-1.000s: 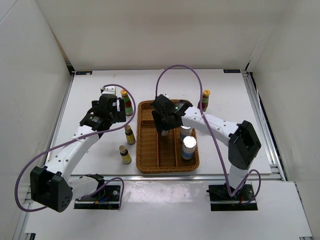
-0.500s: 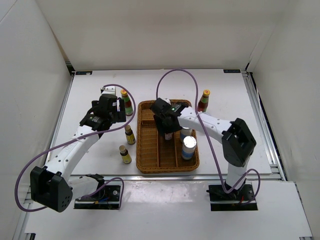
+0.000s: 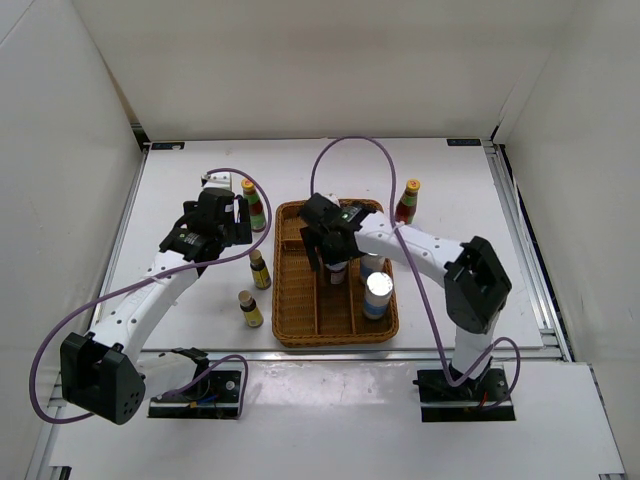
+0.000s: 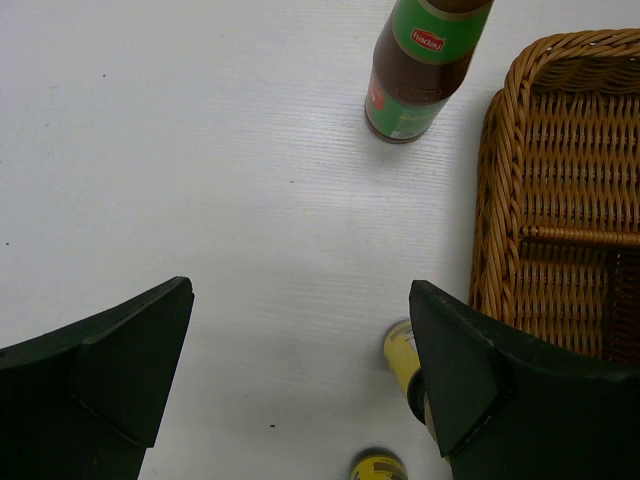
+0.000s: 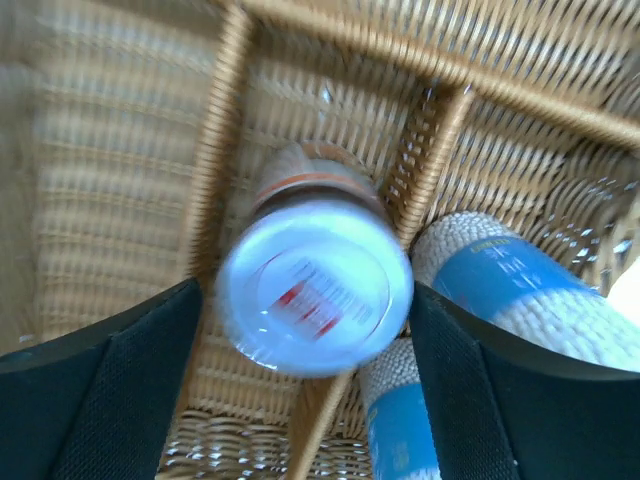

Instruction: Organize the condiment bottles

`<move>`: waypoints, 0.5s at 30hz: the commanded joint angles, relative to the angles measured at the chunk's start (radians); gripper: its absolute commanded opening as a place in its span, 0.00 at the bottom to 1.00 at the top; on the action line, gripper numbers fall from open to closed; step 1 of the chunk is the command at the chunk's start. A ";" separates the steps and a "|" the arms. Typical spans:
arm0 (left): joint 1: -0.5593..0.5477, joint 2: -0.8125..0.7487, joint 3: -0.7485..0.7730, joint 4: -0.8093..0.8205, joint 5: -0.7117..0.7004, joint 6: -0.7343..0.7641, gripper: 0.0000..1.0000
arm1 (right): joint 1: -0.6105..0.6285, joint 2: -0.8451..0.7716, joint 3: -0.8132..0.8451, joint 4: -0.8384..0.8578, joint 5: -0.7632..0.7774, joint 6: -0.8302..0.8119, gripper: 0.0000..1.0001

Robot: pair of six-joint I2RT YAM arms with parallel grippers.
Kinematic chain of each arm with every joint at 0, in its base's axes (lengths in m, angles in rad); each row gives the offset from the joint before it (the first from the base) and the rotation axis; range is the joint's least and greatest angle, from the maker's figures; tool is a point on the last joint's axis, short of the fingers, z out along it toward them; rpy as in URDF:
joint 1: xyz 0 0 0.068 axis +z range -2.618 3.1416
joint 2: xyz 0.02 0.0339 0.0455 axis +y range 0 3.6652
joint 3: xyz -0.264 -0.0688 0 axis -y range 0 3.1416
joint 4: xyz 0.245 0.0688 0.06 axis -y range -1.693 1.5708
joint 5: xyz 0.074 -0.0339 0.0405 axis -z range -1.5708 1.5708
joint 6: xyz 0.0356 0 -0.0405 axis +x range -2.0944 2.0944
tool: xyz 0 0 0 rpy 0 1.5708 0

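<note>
My right gripper [image 3: 334, 250] hangs over the wicker tray [image 3: 292, 335], open. A silver-lidded jar [image 5: 313, 285] sits blurred between its fingers, between two tray dividers, with a small gap on its left side. Two blue-labelled jars [image 5: 510, 290] [image 5: 400, 425] stand beside it; they also show in the top view [image 3: 378, 291] [image 3: 372, 263]. My left gripper [image 3: 226, 222] is open and empty above the table, near a red yellow-capped bottle [image 3: 254, 205] [image 4: 420, 60]. Two small brown yellow-capped bottles [image 3: 260, 268] [image 3: 250, 308] stand left of the tray. A second red bottle [image 3: 408, 200] stands right of the tray.
The tray's left compartments [image 4: 560, 200] hold nothing that I can see. White walls enclose the table on three sides. Purple cables loop over both arms.
My right gripper has come down into the tray and its fingers have spread; the jar now looks loose between them. The left arm has not moved.
</note>
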 commanded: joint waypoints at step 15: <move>0.003 -0.006 0.024 0.014 -0.003 0.002 1.00 | -0.317 -0.391 0.153 -0.091 0.049 -0.090 0.99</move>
